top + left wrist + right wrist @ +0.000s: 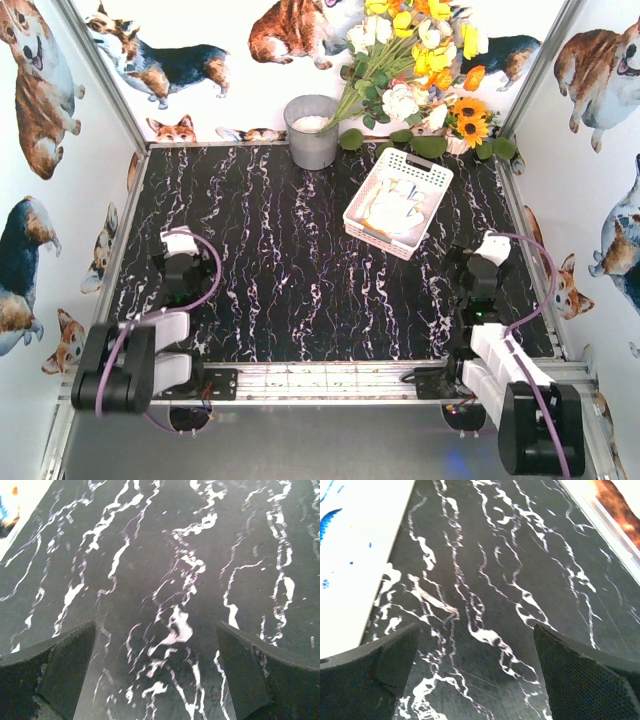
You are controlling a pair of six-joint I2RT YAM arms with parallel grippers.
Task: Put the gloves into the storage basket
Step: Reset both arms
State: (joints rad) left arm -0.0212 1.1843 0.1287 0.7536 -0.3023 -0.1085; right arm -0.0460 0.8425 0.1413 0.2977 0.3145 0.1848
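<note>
From above, the storage basket (434, 170) sits on the black marbled desk (300, 280) towards its far right corner, turned at an angle to the edges. The gloves (396, 212) lie heaped inside it. The ones I can make out are white or cream, and I can't tell how many there are. A grey bucket (312, 130) stands at the middle of the far edge, and a bunch of flowers (420, 60) fills the far right corner behind the basket. Both arms are folded near the near edge. The left gripper (180, 258) is by the left side and the right gripper (490, 265) by the right side, and only the left one is well apart from the basket.

In the left wrist view, the left gripper (155, 625) hangs over the veined desk (150, 555) with its fingers (60, 665) spread wide. Only bare tabletop shows between them.

In the right wrist view, the right gripper (475, 626) is spread just as wide, its fingers (580, 675) dark at either side. It grips nothing, and only the desk (495, 580) shows in the gap. A washed-out white patch runs down the left edge of this view, and I can't tell what it is.
</note>
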